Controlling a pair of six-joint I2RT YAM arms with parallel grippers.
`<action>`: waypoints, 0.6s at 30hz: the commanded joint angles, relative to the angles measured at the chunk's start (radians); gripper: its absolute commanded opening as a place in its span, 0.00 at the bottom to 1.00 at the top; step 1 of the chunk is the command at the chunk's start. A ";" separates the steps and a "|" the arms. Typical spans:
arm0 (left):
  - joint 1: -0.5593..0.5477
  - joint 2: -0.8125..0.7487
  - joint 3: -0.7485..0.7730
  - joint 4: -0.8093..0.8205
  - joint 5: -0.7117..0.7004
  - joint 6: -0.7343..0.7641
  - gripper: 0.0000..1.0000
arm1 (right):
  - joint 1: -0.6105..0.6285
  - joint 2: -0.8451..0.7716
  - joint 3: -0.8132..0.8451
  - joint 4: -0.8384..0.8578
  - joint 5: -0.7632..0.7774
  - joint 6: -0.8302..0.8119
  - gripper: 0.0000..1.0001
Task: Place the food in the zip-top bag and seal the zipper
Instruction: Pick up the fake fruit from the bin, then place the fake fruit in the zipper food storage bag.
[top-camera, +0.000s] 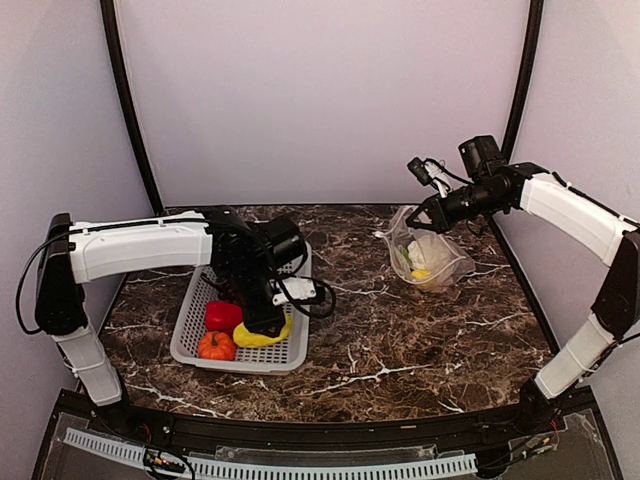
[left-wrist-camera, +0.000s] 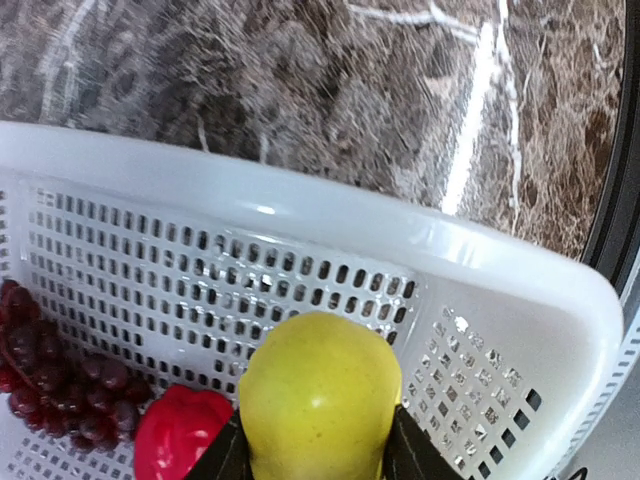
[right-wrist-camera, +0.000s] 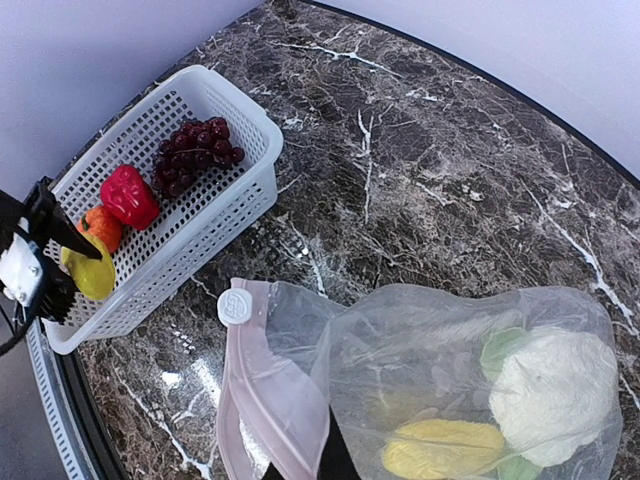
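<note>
My left gripper (top-camera: 262, 322) is down in the white basket (top-camera: 190, 330), shut on a yellow fruit (left-wrist-camera: 318, 398) that fills the space between its fingers. The yellow fruit (top-camera: 262, 335), a red pepper (top-camera: 222, 316) and an orange fruit (top-camera: 216, 346) lie in the basket; dark grapes (right-wrist-camera: 197, 155) show in the right wrist view. My right gripper (top-camera: 432, 213) is shut on the rim of the clear zip-top bag (top-camera: 430, 255) and holds its mouth up. The pinkish zipper (right-wrist-camera: 262, 392) gapes open. White cauliflower (right-wrist-camera: 555, 392), a yellow piece (right-wrist-camera: 445, 448) and green bits sit inside the bag.
The brown marble table (top-camera: 370, 330) lies between basket and bag. Black frame posts stand at the back corners. The table's black front rail (top-camera: 300, 430) runs along the near edge. A white slider tab (right-wrist-camera: 234, 306) sits at the zipper's end.
</note>
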 joint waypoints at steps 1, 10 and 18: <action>0.005 -0.116 0.046 0.089 -0.062 -0.024 0.31 | 0.011 -0.008 0.013 0.019 0.010 -0.005 0.00; 0.004 -0.314 -0.001 0.450 -0.045 -0.033 0.34 | 0.051 0.004 0.091 -0.049 0.024 -0.015 0.00; -0.042 -0.372 -0.094 0.958 0.133 -0.109 0.31 | 0.129 0.065 0.217 -0.159 0.032 -0.026 0.00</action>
